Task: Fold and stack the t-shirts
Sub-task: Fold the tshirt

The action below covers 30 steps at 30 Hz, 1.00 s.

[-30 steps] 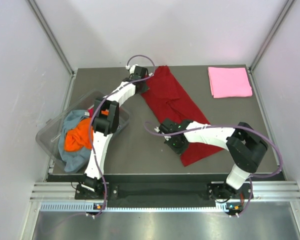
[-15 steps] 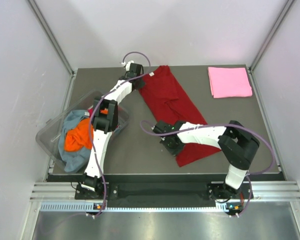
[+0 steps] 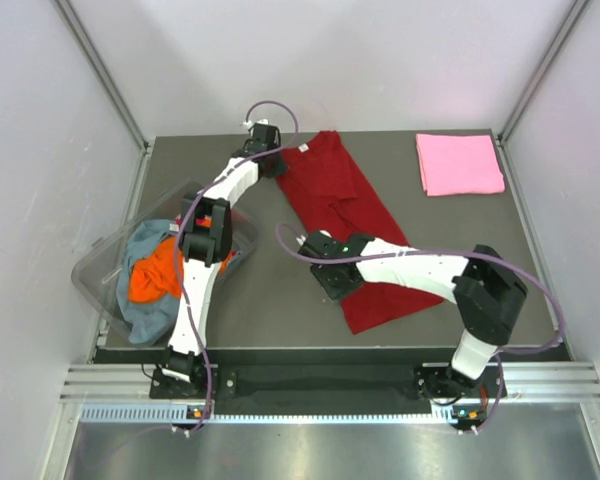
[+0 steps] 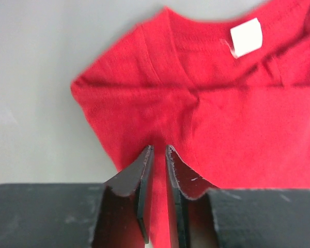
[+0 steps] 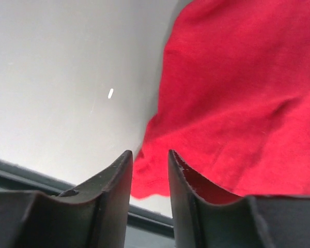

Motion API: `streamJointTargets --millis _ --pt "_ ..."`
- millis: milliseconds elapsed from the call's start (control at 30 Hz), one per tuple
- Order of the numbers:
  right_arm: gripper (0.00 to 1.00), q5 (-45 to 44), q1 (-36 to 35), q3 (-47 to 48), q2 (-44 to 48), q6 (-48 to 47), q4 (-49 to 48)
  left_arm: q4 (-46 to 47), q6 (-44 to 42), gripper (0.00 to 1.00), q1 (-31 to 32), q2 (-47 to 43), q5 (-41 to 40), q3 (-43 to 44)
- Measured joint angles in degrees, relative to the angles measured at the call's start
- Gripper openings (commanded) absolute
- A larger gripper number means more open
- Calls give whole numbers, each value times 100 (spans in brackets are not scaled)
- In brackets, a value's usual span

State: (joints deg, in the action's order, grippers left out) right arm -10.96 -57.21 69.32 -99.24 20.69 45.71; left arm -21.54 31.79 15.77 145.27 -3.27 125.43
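At least three shirts in the tub, one spread out
An orange shirt (image 3: 152, 275), a grey-blue shirt (image 3: 140, 318) and a red one lay in the clear tub (image 3: 98, 262) at 9 o'clock. The dark red shirt (image 3: 345, 200) lay on the worktop (image 3: 280, 300), long axis 11 to 5 o'clock, neck at 11. The left hand (image 4: 158, 149) and right hand (image 5: 150, 153) stood slightly parted at its edges, gripping nothing.

Top view: the right arm (image 3: 410, 268) crosses the dark red t-shirt (image 3: 325, 180) at frame centre and hides its middle section. The left arm (image 3: 205, 240) overlies the clear tub (image 3: 88, 268) at frame left and conceals part of the heaped shirts (image 3: 155, 275). Left wrist view: the t-shirt runs off the right edge; the white neck label (image 4: 246, 37), upper right, is too blurred to read. Right wrist view: the t-shirt is cut off at top and right.
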Motion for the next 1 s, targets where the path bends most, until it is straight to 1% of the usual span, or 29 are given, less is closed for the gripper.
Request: streamJointTargets --millis 133,233,333,400,500,533,667,733,833,1000 --pt "35 -79 76 -4 557 44 83 -205 -61 23 -15 -411 330 -299" --pt "35 -52 291 -155 1104 48 48 -293 -118 24 24 -981 415 -673" --pt "35 13 723 -420 1637 37 17 -304 -140 24 129 -1679 393 -1163" --pt "35 120 1132 -664 1985 -11 -66 -247 -105 24 258 -2142 385 -1558" --pt "35 299 1867 -946 2402 -87 -68 -221 -15 29 549 -2660 354 -2173" --pt "35 352 2114 -966 2450 -122 -66 -205 11 33 686 -2785 297 -2396" --pt "35 621 2879 -966 2439 -330 -96 -203 177 36 1174 -2929 214 -3067" --pt "35 743 3038 -962 2409 -422 -96 -245 310 37 1351 -2927 214 -3370" --pt "35 944 3077 -960 2363 -520 -103 -323 511 37 1357 -2855 122 -3475" --pt "35 1119 3077 -960 2350 -634 -160 -210 804 38 1143 -2612 -37 -3451"
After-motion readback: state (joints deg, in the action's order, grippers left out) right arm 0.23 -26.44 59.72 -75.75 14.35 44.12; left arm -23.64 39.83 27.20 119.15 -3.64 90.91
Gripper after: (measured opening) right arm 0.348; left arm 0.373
